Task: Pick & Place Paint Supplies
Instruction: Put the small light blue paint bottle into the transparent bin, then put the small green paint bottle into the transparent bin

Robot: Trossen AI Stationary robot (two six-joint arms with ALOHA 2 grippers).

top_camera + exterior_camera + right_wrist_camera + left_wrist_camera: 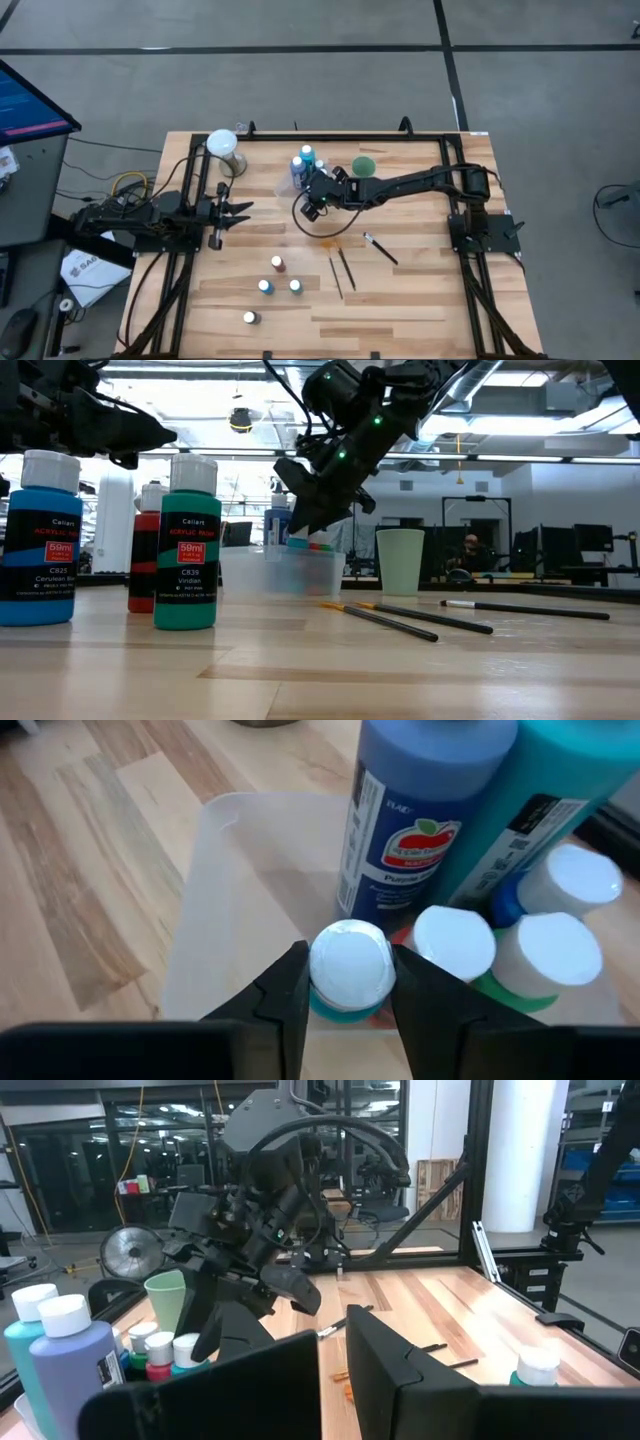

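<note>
White-capped small paint bottle (351,963), with a teal body showing below its cap, sits between the two opening dark fingers of the right gripper (348,995), in the clear plastic tray (240,890). Inside the tray stand a tall purple bottle (425,810) and a tall teal bottle (540,810), with three more white-capped small bottles (520,935) grouped just beside that one. In the high view the right gripper (318,200) reaches from the table's right side to the tray (290,185) near the far edge, with the green cup (364,166) just to its right. Four small bottles (270,288) remain on the near part of the wooden table (420,290), and three thin brushes (345,270) lie to their right. The left gripper (243,210), jaws parted and empty, waits at the table's left side, near a white-topped container (223,146).
</note>
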